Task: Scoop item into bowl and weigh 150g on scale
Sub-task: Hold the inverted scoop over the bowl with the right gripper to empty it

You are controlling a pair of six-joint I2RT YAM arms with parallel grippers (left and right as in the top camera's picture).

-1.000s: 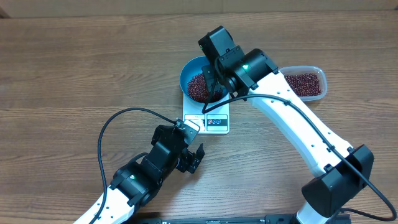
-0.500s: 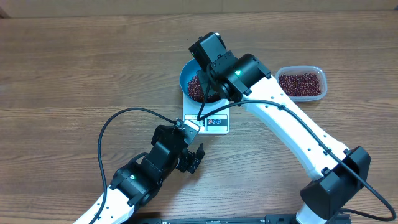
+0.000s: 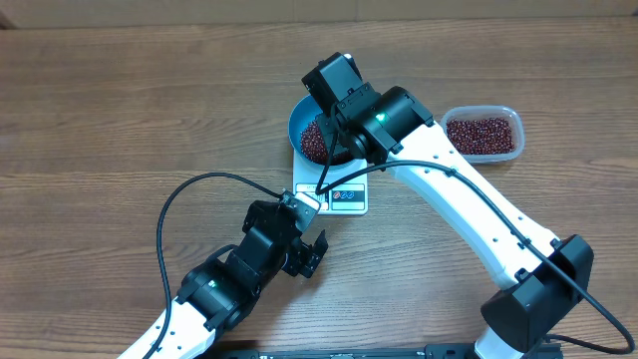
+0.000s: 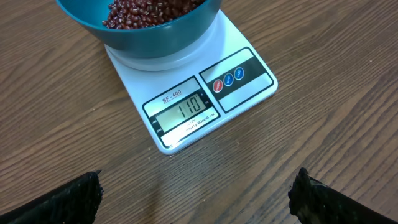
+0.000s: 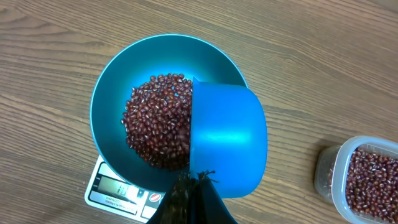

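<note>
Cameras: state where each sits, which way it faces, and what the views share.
Overhead: above the table, looking straight down; left arm, right arm, bowl, scale, tub.
Left wrist: low, facing the scale's display; open left fingers at the bottom corners.
Right wrist: above the bowl, looking down; right fingers shut on the scoop.
Shared: all show bowl, beans and scale.

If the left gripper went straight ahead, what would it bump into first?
Probably the front edge of the kitchen scale, before the blue bowl sitting on it. The depth is hard to judge.

Blue scoop [image 5: 227, 140] over the bowl [image 5: 109, 106] of beans [image 5: 155, 118] on the scale [image 5: 115, 186], tub [image 5: 328, 177] at right
</note>
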